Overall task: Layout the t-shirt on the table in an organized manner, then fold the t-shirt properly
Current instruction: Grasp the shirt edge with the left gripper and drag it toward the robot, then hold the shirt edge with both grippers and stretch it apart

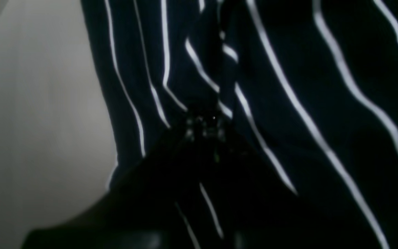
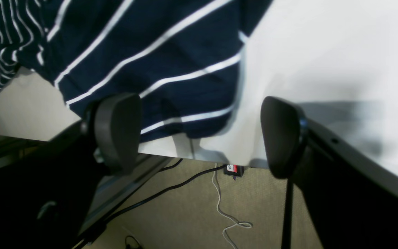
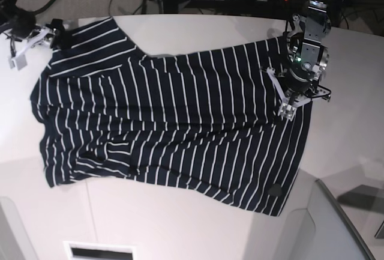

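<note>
- Here the t-shirt (image 3: 174, 128) lies spread across the table (image 3: 198, 224), mostly flat, with rumples in the part nearest the base camera.
- Only the base view shows the whole garment: its far-left sleeve reaches toward the table's far edge, and the opposite end runs down to a corner near the front right of the tabletop.
- In that view the left gripper (image 3: 288, 107) sits on the shirt's right-hand edge, pressed down onto the cloth; the jaws themselves are too small to read there.
- The left wrist view fills that gap: striped cloth (image 1: 288, 103) bunches into folds that converge on the dark gripper tip (image 1: 204, 128), so the jaws are closed tight with the shirt pinched between them. Bare table (image 1: 40, 121) shows beside the shirt's edge at the left of this view.
- The right gripper (image 3: 36, 38) appears in the base view at the shirt's far-left sleeve, near the table's far edge, but whether it touches the cloth cannot be told from there.
- The right wrist view settles it: the two dark pads (image 2: 116, 133) stand wide apart with nothing between them. The sleeve (image 2: 157, 69) lies on the table (image 2: 323, 69) just beyond the gripper (image 2: 199, 136).
- This view also shows the floor under the table's edge, with cables (image 2: 226, 207) trailing across it.
</note>
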### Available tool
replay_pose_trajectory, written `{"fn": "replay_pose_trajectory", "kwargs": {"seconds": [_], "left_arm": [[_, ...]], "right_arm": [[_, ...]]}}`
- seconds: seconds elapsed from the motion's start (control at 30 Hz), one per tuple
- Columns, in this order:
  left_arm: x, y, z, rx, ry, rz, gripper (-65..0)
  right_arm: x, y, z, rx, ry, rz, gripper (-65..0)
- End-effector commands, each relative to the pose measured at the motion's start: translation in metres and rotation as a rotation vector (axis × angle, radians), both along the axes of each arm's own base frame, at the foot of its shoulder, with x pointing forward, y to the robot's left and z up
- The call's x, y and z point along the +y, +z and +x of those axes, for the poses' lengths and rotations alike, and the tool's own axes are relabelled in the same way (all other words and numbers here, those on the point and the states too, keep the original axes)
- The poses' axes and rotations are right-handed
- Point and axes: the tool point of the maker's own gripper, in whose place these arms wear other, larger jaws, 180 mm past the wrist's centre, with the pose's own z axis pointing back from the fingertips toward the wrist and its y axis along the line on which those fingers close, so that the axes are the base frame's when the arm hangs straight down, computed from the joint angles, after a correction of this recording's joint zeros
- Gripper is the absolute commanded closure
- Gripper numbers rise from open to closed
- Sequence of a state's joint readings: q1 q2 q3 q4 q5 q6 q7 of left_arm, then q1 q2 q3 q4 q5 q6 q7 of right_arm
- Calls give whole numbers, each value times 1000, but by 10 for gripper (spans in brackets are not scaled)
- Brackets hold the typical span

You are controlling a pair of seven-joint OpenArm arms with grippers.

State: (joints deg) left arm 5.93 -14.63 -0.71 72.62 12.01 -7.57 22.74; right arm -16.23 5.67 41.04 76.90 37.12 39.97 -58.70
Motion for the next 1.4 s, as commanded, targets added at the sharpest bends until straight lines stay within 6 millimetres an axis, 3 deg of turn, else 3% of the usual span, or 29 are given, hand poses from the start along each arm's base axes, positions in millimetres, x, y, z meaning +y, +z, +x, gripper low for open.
{"fn": "replay_pose_trajectory", "kwargs": {"seconds": [0.0,0.13,0.3,0.53,0.6,0.7,0.73,0.8,0.93,1.03,1.17,1.27,1.37], "left_arm": [[5,11,10,-40,-3,16,0],[26,17,9,-57,60,22,0],[42,28,12,-85,101,32,0],[58,53,-1,-151,149,43,0],[59,60,-8,-165,152,47,0],[60,65,-25,-174,180,41,0],[63,65,-32,-176,204,39,0],[71,69,-45,-186,259,34,0],[92,76,-78,-229,425,-100,0],[101,77,-99,-233,491,-208,-212],[98,67,-128,-189,545,-329,-490],[95,57,-147,-155,590,-382,-587],[100,37,-162,-108,643,-394,-594]], "right_arm": [[-4,1,-3,13,13,-16,-507],[13,-1,2,15,77,2,-501],[22,-2,10,4,99,15,-374],[23,-3,11,5,98,20,-360],[24,-5,12,12,96,29,-276],[26,-11,10,34,91,48,-21],[27,-14,9,44,87,59,0],[28,-20,3,71,84,73,-36],[29,-21,-2,91,93,77,-2],[29,-21,-1,90,93,76,-3],[28,-21,-2,93,94,72,-3],[20,-20,-2,94,97,57,-3],[20,-19,-2,94,97,56,-3]]}}
